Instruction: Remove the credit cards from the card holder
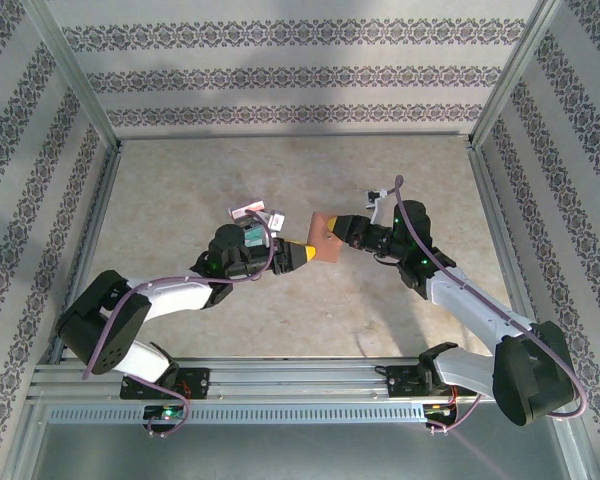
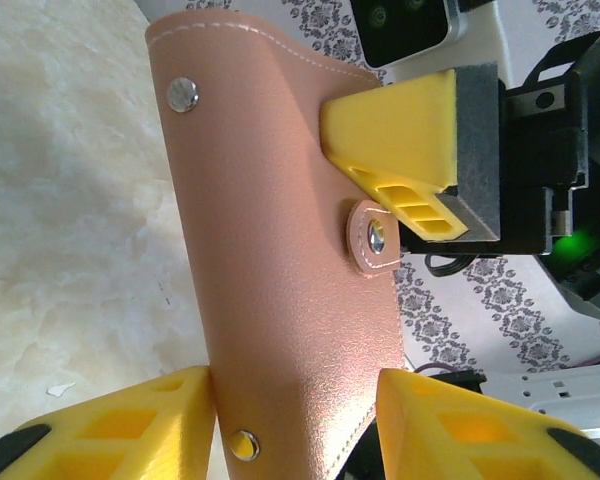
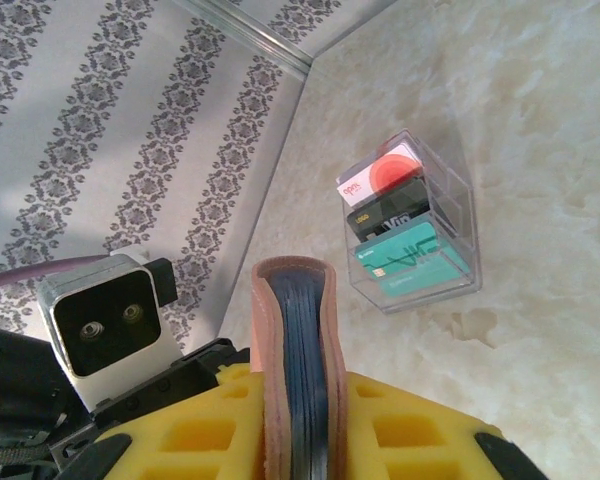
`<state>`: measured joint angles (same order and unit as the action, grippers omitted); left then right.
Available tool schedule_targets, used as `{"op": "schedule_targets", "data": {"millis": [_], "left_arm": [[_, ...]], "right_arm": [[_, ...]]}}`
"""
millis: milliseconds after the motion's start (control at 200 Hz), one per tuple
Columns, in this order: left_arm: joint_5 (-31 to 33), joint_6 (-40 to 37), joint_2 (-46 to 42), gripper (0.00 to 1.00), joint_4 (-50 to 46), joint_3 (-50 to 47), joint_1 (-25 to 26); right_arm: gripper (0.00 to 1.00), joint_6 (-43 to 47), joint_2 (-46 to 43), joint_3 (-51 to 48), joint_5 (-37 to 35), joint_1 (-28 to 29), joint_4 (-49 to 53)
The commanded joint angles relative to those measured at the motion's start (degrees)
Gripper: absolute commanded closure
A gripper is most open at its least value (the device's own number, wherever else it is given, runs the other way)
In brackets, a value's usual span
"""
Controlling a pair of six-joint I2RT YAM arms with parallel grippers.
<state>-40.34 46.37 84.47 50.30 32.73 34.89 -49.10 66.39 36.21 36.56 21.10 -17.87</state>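
Right gripper [image 3: 298, 420] clamped on reddish-brown leather bifold card holder [image 3: 295, 330], held mid-air; left gripper [image 2: 295, 430] jaws apart astride it, probably to pry it open.

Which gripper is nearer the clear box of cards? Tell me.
Left. The left gripper is close to the clear box, on its near right; the right gripper is farther right, gripping the card holder.
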Motion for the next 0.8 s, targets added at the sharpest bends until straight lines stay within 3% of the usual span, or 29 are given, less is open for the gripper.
{"op": "schedule_targets", "data": {"millis": [0, 710, 794], "left_arm": [[-1.8, 1.2, -1.3, 0.54, 5.6, -0.2, -0.7], [-5.1, 4.9, 3.3, 0.49, 10.2, 1.2, -1.4], [-5.2, 4.0, 2.9, 0.55, 8.5, 1.4, -1.2]], "right_arm": [[0.8, -0.8, -0.5, -0.5, 3.0, -0.4, -4.6], [0.8, -2.1, 2.3, 0.3, 5.8, 0.1, -7.8], [0.8, -2.0, 2.8, 0.7, 5.7, 0.2, -8.0]]}}
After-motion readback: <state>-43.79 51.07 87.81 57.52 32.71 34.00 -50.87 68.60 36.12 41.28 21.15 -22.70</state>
